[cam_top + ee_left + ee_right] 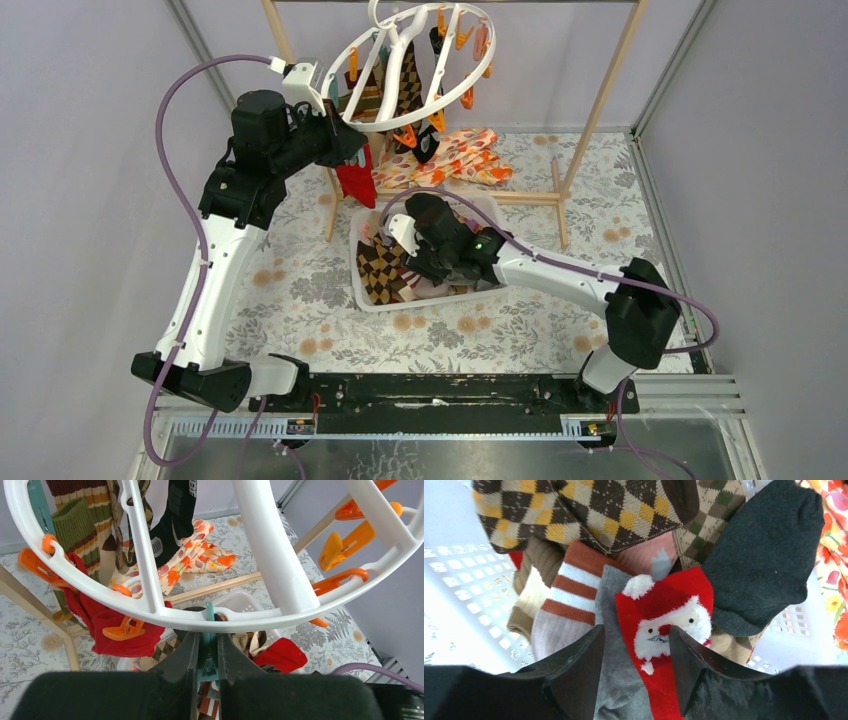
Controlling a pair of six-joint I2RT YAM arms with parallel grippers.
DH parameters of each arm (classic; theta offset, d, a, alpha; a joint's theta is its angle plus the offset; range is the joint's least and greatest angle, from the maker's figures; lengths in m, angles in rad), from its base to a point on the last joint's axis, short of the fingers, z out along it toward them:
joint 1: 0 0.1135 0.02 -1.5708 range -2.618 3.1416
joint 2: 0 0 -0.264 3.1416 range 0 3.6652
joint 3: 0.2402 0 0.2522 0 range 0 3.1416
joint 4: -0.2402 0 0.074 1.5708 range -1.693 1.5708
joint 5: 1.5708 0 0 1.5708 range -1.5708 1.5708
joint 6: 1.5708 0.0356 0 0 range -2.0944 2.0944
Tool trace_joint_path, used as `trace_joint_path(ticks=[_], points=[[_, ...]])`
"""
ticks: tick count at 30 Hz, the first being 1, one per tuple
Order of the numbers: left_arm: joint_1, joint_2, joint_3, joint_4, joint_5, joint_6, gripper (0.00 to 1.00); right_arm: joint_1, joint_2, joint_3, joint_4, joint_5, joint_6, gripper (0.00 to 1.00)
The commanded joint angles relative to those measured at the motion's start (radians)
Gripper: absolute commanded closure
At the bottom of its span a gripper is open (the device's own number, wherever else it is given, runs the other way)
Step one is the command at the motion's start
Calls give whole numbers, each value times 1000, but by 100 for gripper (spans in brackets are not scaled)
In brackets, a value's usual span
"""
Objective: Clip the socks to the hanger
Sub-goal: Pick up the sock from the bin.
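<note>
The left gripper (208, 641) is clamped on a teal clip (210, 614) of the white hanger (280, 575), while the right gripper (635, 634) hangs parted and empty over a red Santa sock (676, 607); the hung black sock (175, 525) shows white lettering too cropped to read.

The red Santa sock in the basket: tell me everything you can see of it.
The red Santa sock is soft knit fabric, bright red, with a fluffy white Santa face, black eyes and a pompom near its upper corner. It lies flat atop the pile in the white slotted basket, between a grey sock and a dark sock, touching both. The right gripper stands open over it; contact cannot be told.
</note>
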Motion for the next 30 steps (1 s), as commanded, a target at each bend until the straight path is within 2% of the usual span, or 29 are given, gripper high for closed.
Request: trace_joint_path(ticks=[1, 6, 10, 12, 14, 16, 24, 27, 30], points=[[7, -14, 16, -30, 8, 16, 99, 3, 41, 50, 42, 72, -22, 44], [7, -12, 21, -32, 8, 14, 99, 2, 111, 91, 23, 112, -16, 46], [8, -14, 20, -34, 7, 17, 99, 1, 124, 96, 21, 126, -18, 54], [6, -15, 22, -34, 7, 19, 99, 1, 119, 98, 16, 141, -21, 66], [6, -14, 21, -34, 6, 20, 99, -9, 98, 100, 18, 135, -1, 86], [6, -14, 22, -34, 7, 19, 99, -29, 55, 88, 46, 98, 31, 100], [7, -16, 21, -34, 9, 15, 99, -115, -97, 51, 121, -138, 187, 100], [6, -16, 23, -34, 15, 12, 99, -154, -138, 32, 170, -302, 294, 100], [7, -16, 23, -35, 20, 11, 99, -187, -179, -25, 308, -500, 455, 100]])
